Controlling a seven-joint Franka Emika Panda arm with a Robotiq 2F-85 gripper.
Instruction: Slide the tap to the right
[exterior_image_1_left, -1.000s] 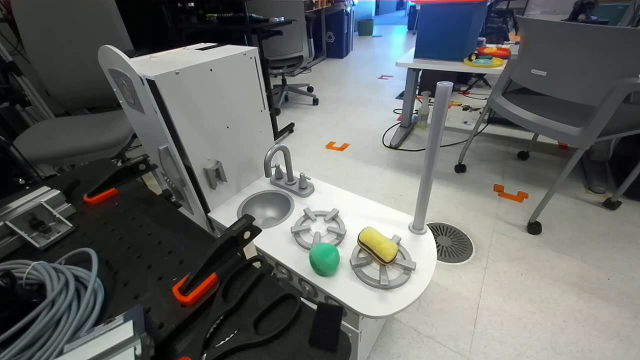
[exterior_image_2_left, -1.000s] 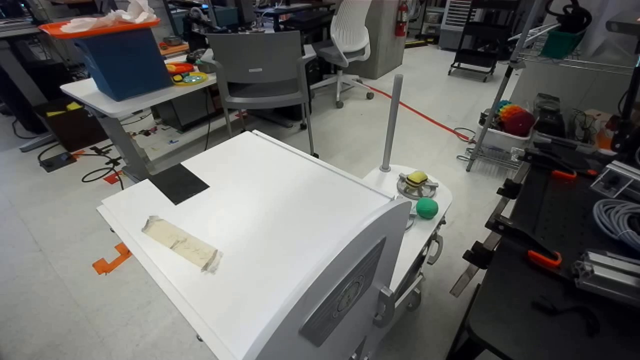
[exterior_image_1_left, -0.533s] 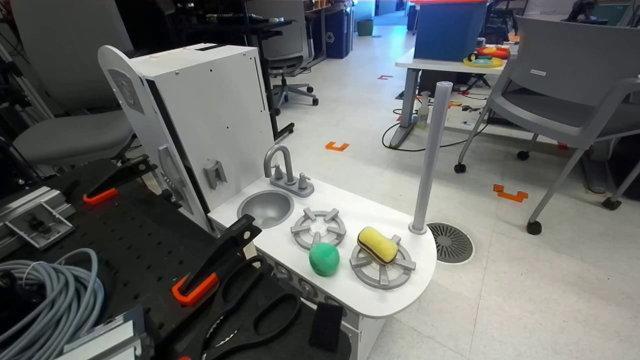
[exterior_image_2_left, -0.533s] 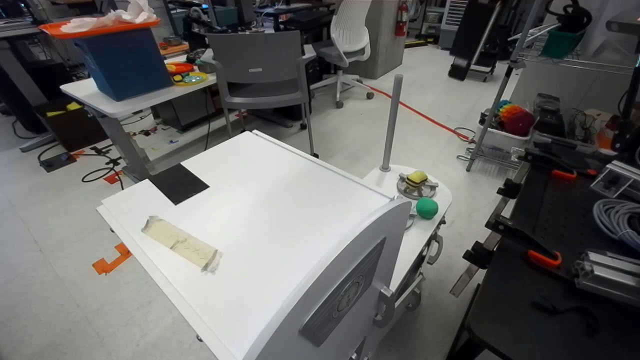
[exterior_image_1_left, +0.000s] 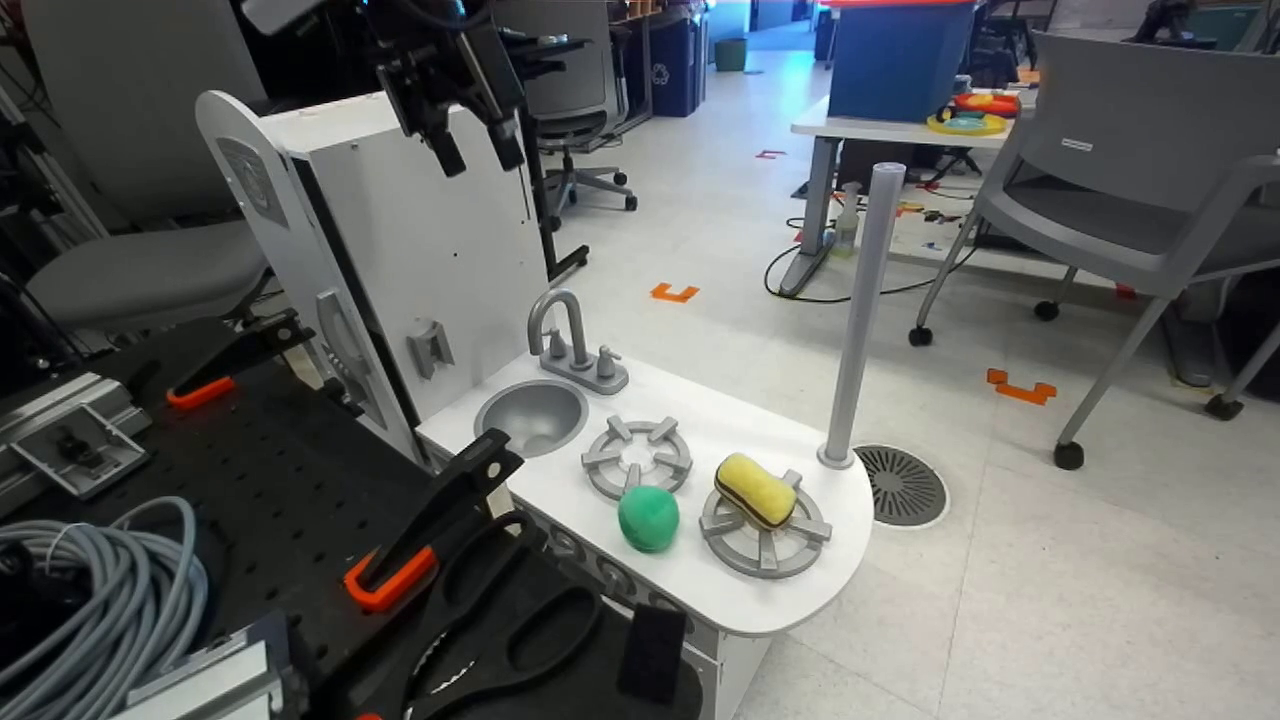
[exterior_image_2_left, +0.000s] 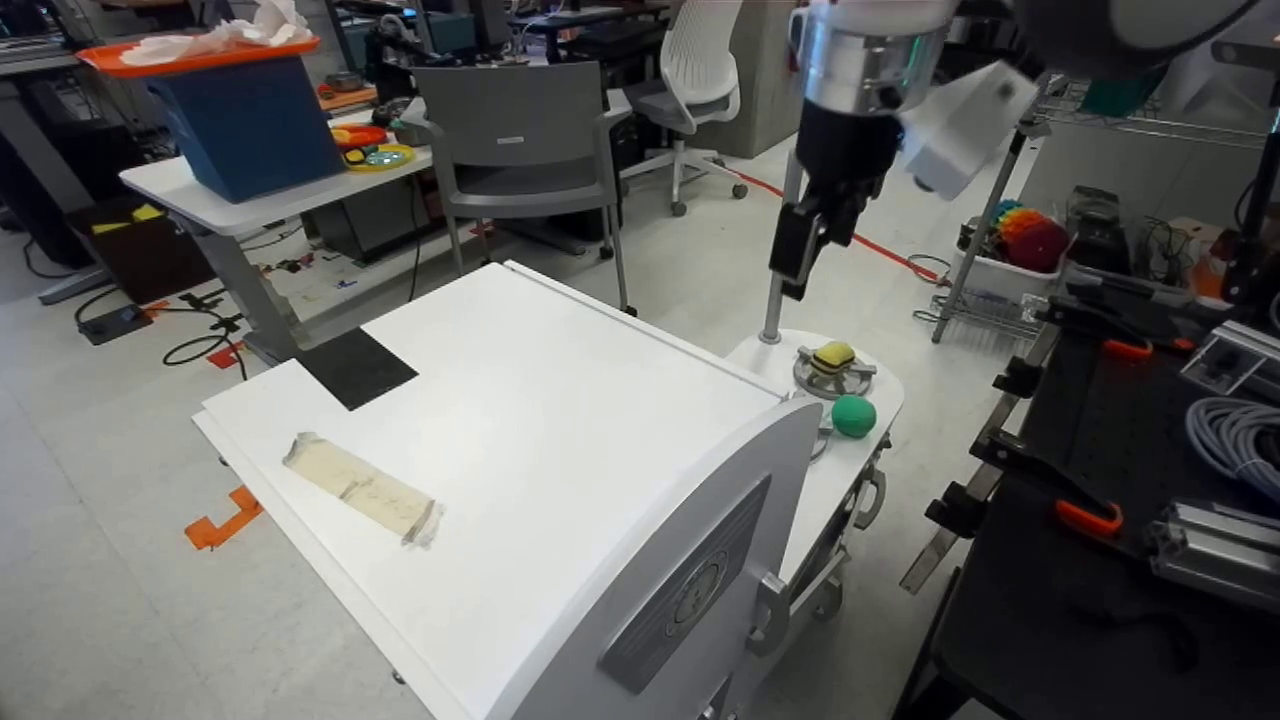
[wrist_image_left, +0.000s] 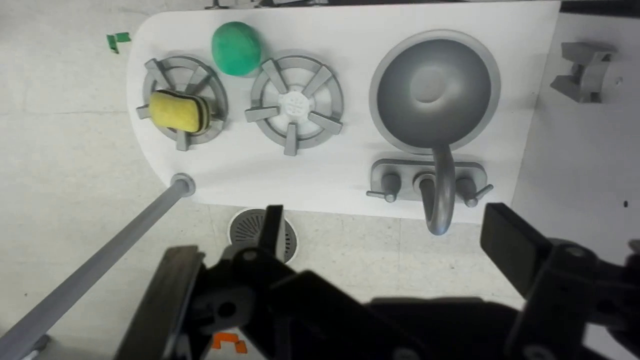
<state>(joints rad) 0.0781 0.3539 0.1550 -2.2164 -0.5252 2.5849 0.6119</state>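
While the gripper (exterior_image_1_left: 480, 158) hangs w/ jaws spread, the tap (wrist_image_left: 444, 187) stands nr the edge of the counter (wrist_image_left: 300, 175)

Jaws: released, spread wide, as we read from the wrist view; in an exterior view, we see the gripper up in free air, well apart from the tap.

Edges & room: we find the tap upright, its base btwn the sink (wrist_image_left: 430, 117) and the counter's long edge, spout arched toward the sink. Beyond that edge lies floor (wrist_image_left: 350, 250). Along it, a long strip of counter runs to the foot of the grey pole (wrist_image_left: 100, 260); on the opp. side, a short strip ends at the white cabinet (wrist_image_left: 570, 165). We note two burners (wrist_image_left: 295, 104): a yellow object (wrist_image_left: 175, 111) w/ dark stripes rests on the one nr the pole; a green object (wrist_image_left: 236, 48) sits just beside, contact unclear.

Containers: the sink is a round bowl w/ a pale disc (wrist_image_left: 428, 85) at its base. A blue bin (exterior_image_2_left: 245, 130) w/ orange top shows in both exterior views, crumpled white sheets (exterior_image_2_left: 225, 42) atop it in an exterior view; there, a white bin (exterior_image_2_left: 1003, 281) holds red & rainbow-coloured items (exterior_image_2_left: 1030, 240).
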